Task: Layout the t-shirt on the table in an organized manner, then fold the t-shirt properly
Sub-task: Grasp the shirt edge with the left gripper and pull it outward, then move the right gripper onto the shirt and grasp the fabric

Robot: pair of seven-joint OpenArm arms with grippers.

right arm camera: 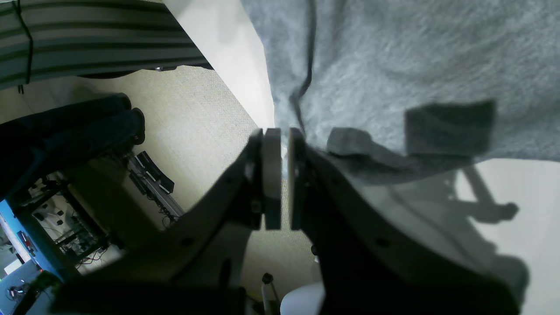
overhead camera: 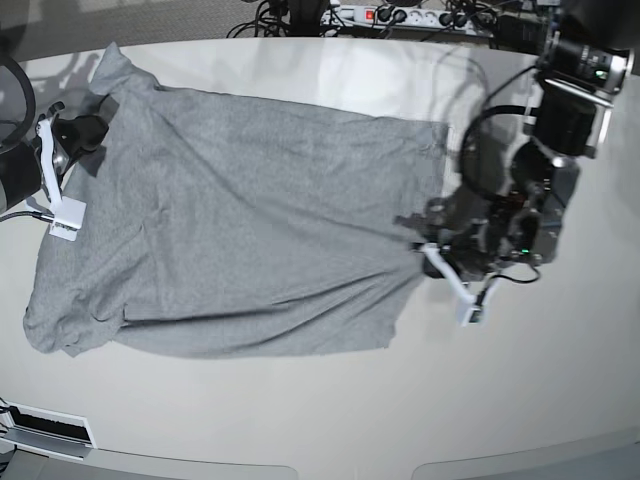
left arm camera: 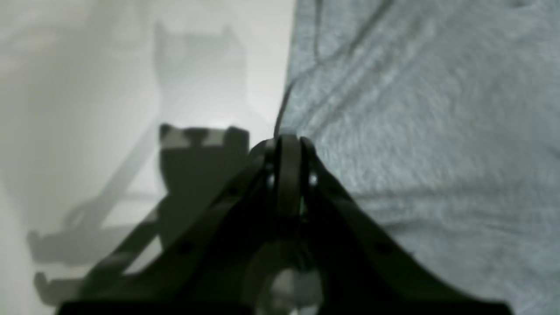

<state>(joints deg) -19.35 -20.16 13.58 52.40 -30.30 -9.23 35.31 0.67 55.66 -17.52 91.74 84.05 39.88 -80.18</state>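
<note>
The heather-grey t-shirt [overhead camera: 240, 220] lies spread over the off-white table [overhead camera: 300, 420], its plain side up and wrinkled toward the near left. My left gripper [overhead camera: 425, 250] is at the shirt's right edge. In the left wrist view that gripper [left arm camera: 286, 140] has its jaws pressed together on the cloth's border [left arm camera: 415, 109], with bare table [left arm camera: 87, 87] to its left. My right gripper [overhead camera: 95, 130] is high above the shirt's left edge. Seen from the right wrist, it [right arm camera: 280, 131] is empty, with its jaws slightly apart in the air.
A power strip with tangled cables [overhead camera: 400, 15] runs along the far edge of the table. The right wrist view shows beige floor [right arm camera: 197, 122] past the table's edge, with dark shoes [right arm camera: 78, 127] and equipment racks [right arm camera: 65, 218] on it.
</note>
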